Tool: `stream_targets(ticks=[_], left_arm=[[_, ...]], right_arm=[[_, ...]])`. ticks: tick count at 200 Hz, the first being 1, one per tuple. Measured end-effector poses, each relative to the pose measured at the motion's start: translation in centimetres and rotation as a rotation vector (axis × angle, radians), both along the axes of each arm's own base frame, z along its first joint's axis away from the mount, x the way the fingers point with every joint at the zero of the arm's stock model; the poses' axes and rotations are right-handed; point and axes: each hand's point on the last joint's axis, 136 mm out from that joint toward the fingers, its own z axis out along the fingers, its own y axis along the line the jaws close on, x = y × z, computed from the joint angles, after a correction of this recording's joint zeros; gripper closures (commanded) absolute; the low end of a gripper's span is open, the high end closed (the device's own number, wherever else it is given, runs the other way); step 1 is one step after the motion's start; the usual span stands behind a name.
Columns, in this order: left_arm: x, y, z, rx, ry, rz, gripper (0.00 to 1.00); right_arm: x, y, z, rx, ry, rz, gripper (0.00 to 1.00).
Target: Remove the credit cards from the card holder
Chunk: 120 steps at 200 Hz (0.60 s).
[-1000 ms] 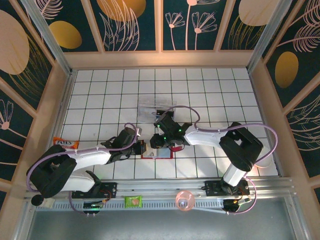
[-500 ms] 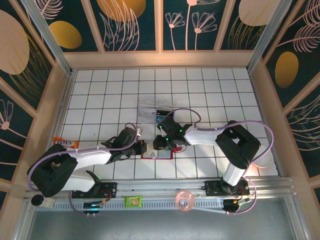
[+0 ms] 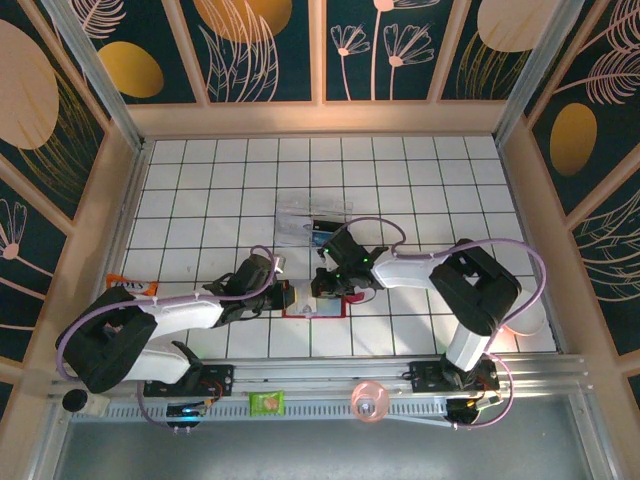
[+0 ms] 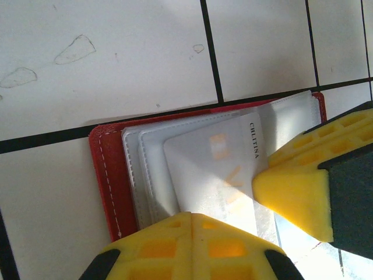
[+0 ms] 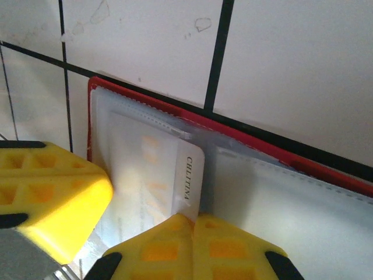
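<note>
- On the white tiled table [image 3: 450, 190], seen from above, the card holder [image 3: 315, 308] lies opened flat near the front edge, between the two arms. The left gripper [image 3: 290, 297] sits at its left side and the right gripper [image 3: 322, 288] over its far middle. A clear plastic box [image 3: 300, 212] stands just behind the holder and apart from it; what it holds is too faint to tell.
- At the left wrist, the holder's red cover frames a stack of clear sleeves [image 4: 137, 175]. A pale card [image 4: 215, 163] with dark lettering along one end lies among the sleeves. The left claw is closed, its yellow fingers pressed together, with the tip down on the card's near edge. The right claw's tip touches the lettered end.
- At the right wrist, the card's lettered end shows bare and white, while the rest looks hazy behind plastic. The right claw is closed too, its tip meeting the card's corner; whether it pinches that corner cannot be told. The left claw rests on the sleeve alongside.
</note>
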Motion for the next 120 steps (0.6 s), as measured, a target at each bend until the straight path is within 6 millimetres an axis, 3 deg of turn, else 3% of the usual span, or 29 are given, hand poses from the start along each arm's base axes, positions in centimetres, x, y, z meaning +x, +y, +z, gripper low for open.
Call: stream_targets(ticks=[48, 120], left_arm=[[0.0, -0.2, 0.0, -0.01, 0.002, -0.008, 1.0], [0.0, -0.3, 0.0, -0.011, 0.003, -0.009, 1.0]], right_arm=[[-0.2, -0.7, 0.4, 0.011, -0.016, -0.007, 1.0], [-0.3, -3.4, 2.1, -0.04, -0.042, -0.057, 1.0]])
